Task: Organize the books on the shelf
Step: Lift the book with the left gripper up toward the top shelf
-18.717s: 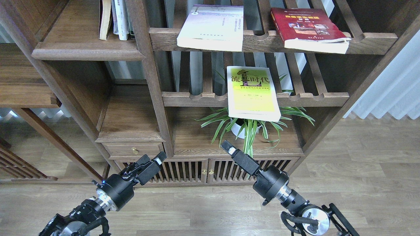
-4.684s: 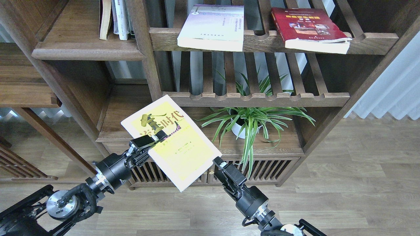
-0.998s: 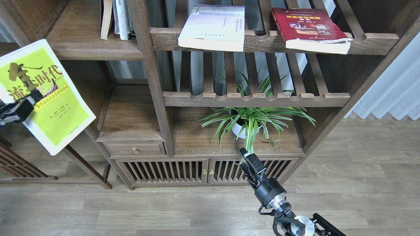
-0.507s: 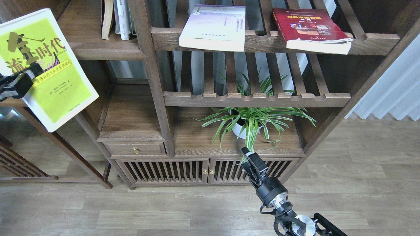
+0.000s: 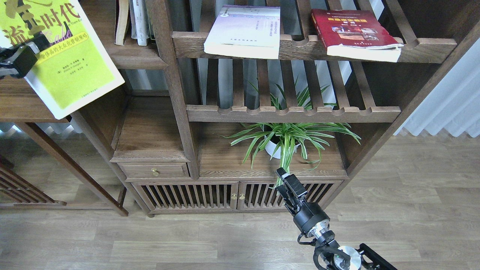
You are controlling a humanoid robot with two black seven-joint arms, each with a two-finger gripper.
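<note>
Yellow-green book (image 5: 71,63) has risen higher in left gripper (image 5: 28,47), nearing shelf (image 5: 127,62).

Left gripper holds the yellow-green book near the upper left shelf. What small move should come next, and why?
Probably carry the yellow-green book rightward and up, onto the solid shelf. The left gripper grips its left edge, and the book hangs tilted before the board beside the standing books.

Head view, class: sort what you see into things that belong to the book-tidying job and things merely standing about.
Job: yellow-green book held in left gripper; lavender-white book; dark red book; solid shelf.
Standing about: potted plant; drawer; slatted cabinet doors; curtain.
</note>
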